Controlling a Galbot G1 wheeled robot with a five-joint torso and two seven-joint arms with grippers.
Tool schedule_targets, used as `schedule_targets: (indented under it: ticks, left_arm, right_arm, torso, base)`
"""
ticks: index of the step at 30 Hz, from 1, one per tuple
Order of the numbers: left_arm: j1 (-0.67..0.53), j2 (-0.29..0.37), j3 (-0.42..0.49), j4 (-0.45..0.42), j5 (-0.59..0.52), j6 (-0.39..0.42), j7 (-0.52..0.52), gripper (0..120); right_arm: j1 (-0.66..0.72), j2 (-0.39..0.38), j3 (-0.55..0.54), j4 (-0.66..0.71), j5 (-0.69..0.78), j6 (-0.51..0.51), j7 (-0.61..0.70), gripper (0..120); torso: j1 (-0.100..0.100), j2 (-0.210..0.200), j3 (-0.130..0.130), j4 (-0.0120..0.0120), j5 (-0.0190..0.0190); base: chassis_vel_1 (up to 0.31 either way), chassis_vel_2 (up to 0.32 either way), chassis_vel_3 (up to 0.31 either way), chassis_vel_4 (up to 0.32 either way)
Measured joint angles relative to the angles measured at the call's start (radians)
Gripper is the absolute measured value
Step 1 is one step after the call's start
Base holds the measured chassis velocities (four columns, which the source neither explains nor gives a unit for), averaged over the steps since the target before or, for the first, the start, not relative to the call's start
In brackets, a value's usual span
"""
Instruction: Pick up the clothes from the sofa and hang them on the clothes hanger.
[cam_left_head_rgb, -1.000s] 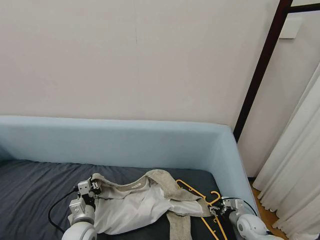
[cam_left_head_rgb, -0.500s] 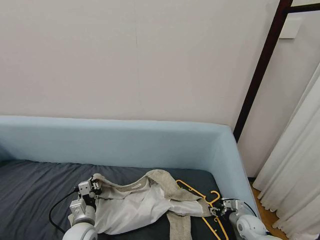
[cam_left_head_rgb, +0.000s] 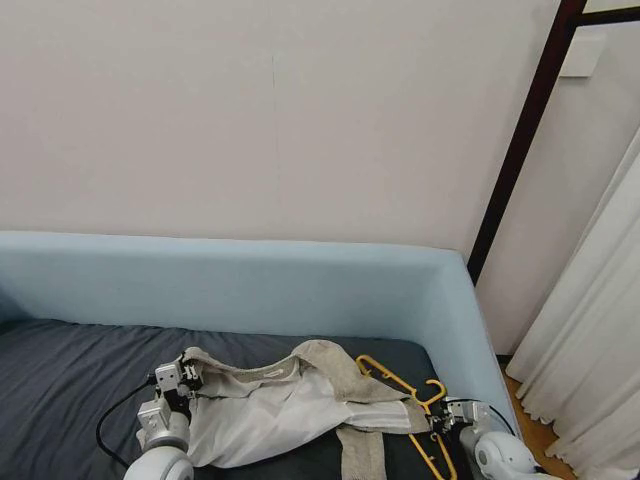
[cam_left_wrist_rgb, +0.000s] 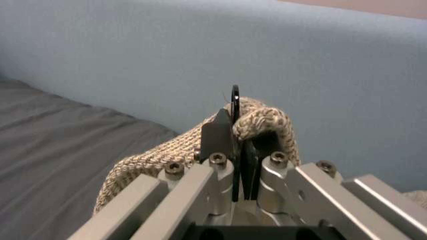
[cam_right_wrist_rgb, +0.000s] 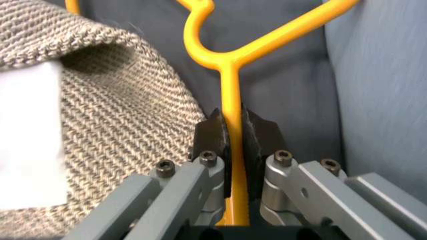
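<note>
Hanger (cam_right_wrist_rgb: 230, 82) inside right claw (cam_right_wrist_rgb: 232, 120)

Coarse knit garment (cam_right_wrist_rgb: 100, 100), glossy hanger (cam_right_wrist_rgb: 230, 85)

Pale wall (cam_left_head_rgb: 300, 120) behind light-blue sofa (cam_left_head_rgb: 250, 285) — dark door frame (cam_left_head_rgb: 515, 150), white curtain (cam_left_head_rgb: 590, 350) beside.

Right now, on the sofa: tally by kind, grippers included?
knit garment, white-lined: 1
yellow hanger: 1
grippers: 2 (left gripper shut on the knit garment, right gripper shut on the yellow hanger)
Total: 4
</note>
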Motion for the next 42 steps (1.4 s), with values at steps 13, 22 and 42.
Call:
schedule_targets:
  ticks: [13,22,42]
  left_arm:
    - [0.009,0.001,-0.004,-0.009,-0.001,-0.005,0.000,0]
    - [0.017,0.008,0.002,-0.026,-0.001,-0.005,0.001,0]
    - [0.025,0.175,0.038,-0.127,-0.078,0.046,0.002,0]
  right_arm:
    - [-0.006,0.006,-0.002,0.024,0.008,0.021,0.022,4]
    - [0.010,-0.008,0.023,0.087,-0.083,0.118,0.073,4]
    - [-0.082,-0.070,0.000,0.390,-0.541,0.404,0.117,4]
  torso:
    - [0.000,0.000,0.000,0.0004,0.0001]
    - [0.000,0.000,0.000,0.0002,0.0001]
    - [0.000,0.000,0.000,0.0003,-0.0001]
  base:
    - [0.000,0.000,0.000,0.000]
    - [0.000,0.000,0.000,0.000]
    - [0.000,0.000,0.000,0.000]
